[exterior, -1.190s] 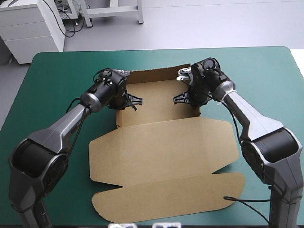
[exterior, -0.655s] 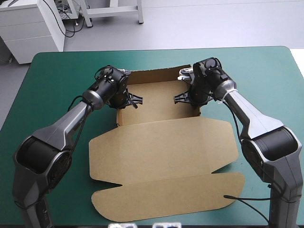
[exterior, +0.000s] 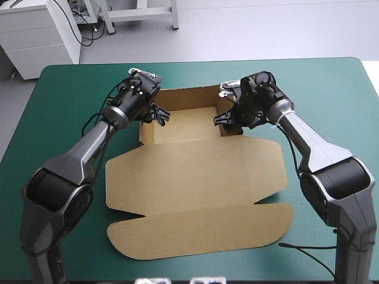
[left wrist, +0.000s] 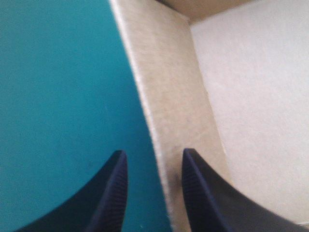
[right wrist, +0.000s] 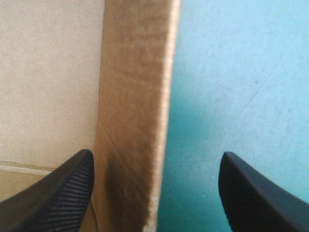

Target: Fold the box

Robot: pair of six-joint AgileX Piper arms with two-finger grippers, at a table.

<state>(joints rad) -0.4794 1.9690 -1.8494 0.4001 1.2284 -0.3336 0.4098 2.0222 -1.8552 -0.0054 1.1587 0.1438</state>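
Brown cardboard box [exterior: 195,177] on teal-green table cover [exterior: 71,94], far half: 3 walls up, lid flat on near side. My left gripper [left wrist: 153,157] is opening loosely astride left wall [left wrist: 166,96], not gripping tight. My right gripper [right wrist: 157,159] spread wide astride right wall [right wrist: 135,96], not gripping.

Shows brown box [exterior: 195,177] on teal-green table [exterior: 331,89], far walls raised, lid flat; left gripper [exterior: 156,115] and right gripper [exterior: 224,118] at its sides.
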